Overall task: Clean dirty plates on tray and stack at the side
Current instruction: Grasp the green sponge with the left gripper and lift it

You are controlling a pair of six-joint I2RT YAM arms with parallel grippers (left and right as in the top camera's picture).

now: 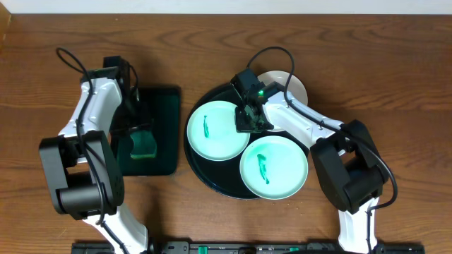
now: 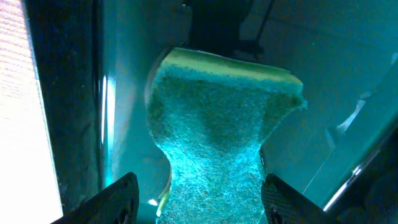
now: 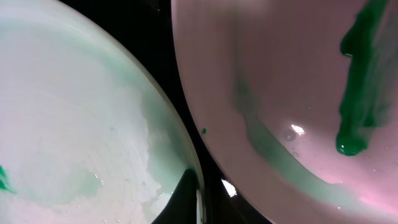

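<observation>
The round black tray holds two mint-green plates, one at the left and one at the front right, each with a green smear. A white plate lies at the tray's back right, partly hidden by my right arm. My right gripper sits on the left plate's right rim. In the right wrist view, one dark finger lies over that plate's rim, beside another smeared plate. My left gripper is open astride a green sponge; its fingertips flank it.
The sponge lies on a smaller dark green rectangular tray left of the black tray. Bare wooden table surrounds both trays. Both arm bases stand at the front edge.
</observation>
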